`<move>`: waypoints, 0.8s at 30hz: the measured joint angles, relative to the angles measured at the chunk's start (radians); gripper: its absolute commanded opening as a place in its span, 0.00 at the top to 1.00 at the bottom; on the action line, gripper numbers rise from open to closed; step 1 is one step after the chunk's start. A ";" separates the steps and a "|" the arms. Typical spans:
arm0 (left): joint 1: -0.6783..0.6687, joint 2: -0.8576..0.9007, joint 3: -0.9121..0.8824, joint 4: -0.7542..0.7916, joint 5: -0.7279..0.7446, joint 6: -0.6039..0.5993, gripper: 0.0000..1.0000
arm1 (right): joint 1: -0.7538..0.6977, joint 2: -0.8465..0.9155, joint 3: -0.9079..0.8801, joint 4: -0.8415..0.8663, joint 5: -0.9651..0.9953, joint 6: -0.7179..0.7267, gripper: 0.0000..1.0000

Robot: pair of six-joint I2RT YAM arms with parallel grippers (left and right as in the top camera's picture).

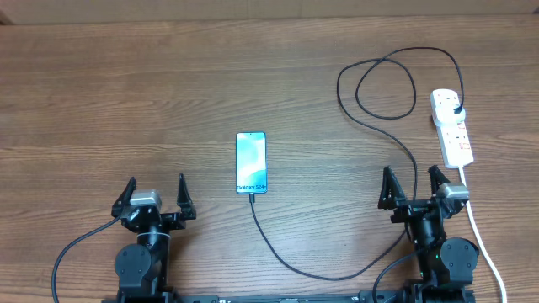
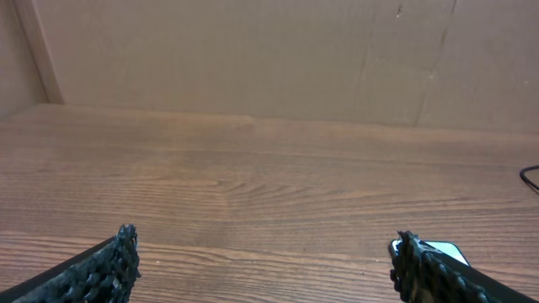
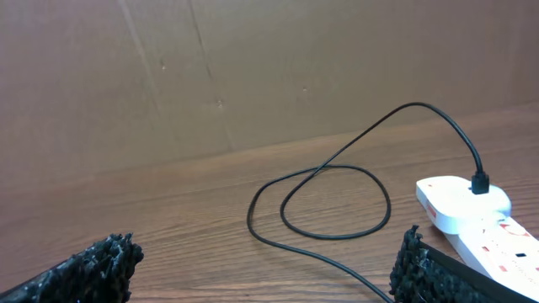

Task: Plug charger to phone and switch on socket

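Overhead view: phone (image 1: 251, 162) lies flat, screen up, mid-table, between the two arms and a little ahead of them. Charger (image 1: 290, 259) leaves the phone's near edge, sweeps round toward the right arm, then climbs in a loose double loop to the socket (image 1: 453, 139) at far right. Connector tip (image 1: 252, 197) sits against the phone's near end; too small to tell whether it is seated in the port. Black plug (image 1: 456, 109) stands in a white adapter on the strip's far end, and the right wrist view shows the same. Thick white cord (image 1: 486, 248) trails off the strip's near end past the right arm.

Left gripper (image 1: 155, 198): fingers spread wide, nothing between them, raised near the front edge. Right gripper (image 1: 414, 187): likewise spread and empty, just short of the strip's near end.

Handling, as judged: the cable is light, limp and springy in its loops, so it will drag and twist if pulled mid-length. Best hold is the stiff moulding just behind the tip, pinched across its flat sides. Phone is slim and smooth, likely to skate on the wooden table (image 1: 126, 101) when pushed endwise, so brace its long edges with the other gripper. Strip is light too. Its small red switches (image 1: 460, 132) want a press straight down, or it may slide.
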 measured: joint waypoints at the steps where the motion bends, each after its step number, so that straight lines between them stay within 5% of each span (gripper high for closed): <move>1: 0.000 0.000 0.000 0.000 0.000 0.000 0.00 | 0.000 0.000 0.000 0.000 0.000 -0.002 0.00; 24: 0.000 0.000 0.000 0.000 0.000 0.000 0.01 | 0.000 0.000 0.000 0.000 0.000 -0.008 0.00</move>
